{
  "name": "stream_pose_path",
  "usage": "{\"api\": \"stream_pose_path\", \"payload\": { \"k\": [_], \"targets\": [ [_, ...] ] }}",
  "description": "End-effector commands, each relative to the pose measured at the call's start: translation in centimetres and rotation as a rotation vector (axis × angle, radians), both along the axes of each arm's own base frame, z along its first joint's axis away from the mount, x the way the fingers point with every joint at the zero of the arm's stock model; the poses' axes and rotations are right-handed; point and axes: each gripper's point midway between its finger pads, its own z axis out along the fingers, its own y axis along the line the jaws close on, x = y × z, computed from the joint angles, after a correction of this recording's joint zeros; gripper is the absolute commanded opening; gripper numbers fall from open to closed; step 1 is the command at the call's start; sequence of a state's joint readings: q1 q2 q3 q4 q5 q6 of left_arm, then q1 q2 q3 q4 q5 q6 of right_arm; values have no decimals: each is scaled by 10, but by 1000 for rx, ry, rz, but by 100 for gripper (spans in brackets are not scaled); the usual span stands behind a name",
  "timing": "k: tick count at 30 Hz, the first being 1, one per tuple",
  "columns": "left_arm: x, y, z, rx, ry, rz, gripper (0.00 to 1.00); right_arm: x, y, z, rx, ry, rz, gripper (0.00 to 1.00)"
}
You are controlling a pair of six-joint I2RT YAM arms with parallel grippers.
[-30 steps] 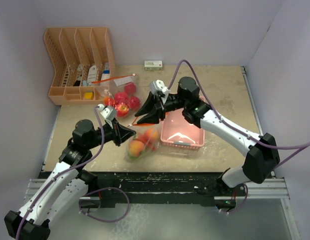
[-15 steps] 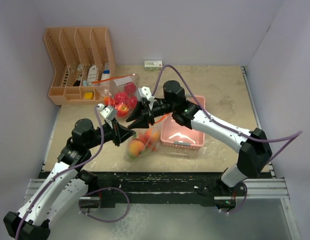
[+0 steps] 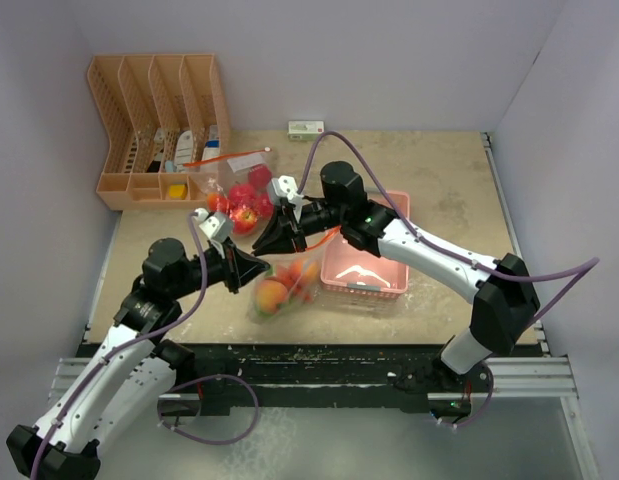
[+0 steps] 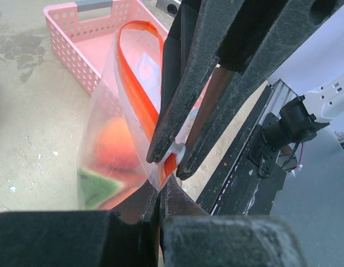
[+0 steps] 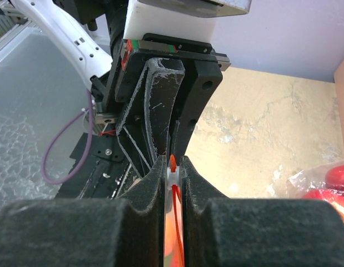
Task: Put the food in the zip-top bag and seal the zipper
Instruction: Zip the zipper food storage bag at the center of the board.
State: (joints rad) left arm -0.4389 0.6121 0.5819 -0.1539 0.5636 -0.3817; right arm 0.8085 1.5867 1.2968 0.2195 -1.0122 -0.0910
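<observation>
A clear zip-top bag point(image 3: 285, 284) lies between the arms, holding an orange peach point(image 3: 273, 293) and other toy fruit. In the left wrist view I see the peach point(image 4: 113, 142) and a green piece point(image 4: 94, 188) inside it. My left gripper point(image 3: 260, 266) point(image 4: 160, 188) is shut on the bag's corner by the zipper end. My right gripper point(image 3: 265, 243) point(image 5: 172, 167) is shut on the white slider point(image 4: 175, 151) of the orange zipper, almost touching the left fingertips. Beyond the slider the orange zipper strip point(image 4: 139, 53) gapes in an open loop.
A pink plastic basket point(image 3: 367, 268) stands just right of the bag. Several red apples point(image 3: 246, 200) lie in a second clear bag behind it. A peach-coloured file rack point(image 3: 154, 120) stands at the back left, a small box point(image 3: 306, 128) at the back wall.
My right gripper has slid left along the zipper, from a little higher and farther right to right beside my left gripper. The left gripper has kept its hold and place.
</observation>
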Motion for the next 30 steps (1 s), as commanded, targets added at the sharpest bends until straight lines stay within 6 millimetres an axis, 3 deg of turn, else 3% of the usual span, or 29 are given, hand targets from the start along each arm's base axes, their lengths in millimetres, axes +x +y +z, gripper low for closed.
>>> {"api": "stream_pose_path", "payload": {
  "k": [1,16,19,24,30],
  "targets": [
    [2,2,32,-32,-102,11,0,6,0,18,31,-50,-15,9],
    [-1,6,37,-41,-123,29,0,32,-19,-6,-42,-20,-128,13],
    [-1,6,35,-39,-120,31,0,34,-26,-10,-44,-9,-130,21],
    [0,5,35,-39,-118,29,0,18,-27,2,-4,0,-39,44],
    [1,5,34,-38,-115,30,0,19,-23,15,26,-18,-13,48]
  ]
}}
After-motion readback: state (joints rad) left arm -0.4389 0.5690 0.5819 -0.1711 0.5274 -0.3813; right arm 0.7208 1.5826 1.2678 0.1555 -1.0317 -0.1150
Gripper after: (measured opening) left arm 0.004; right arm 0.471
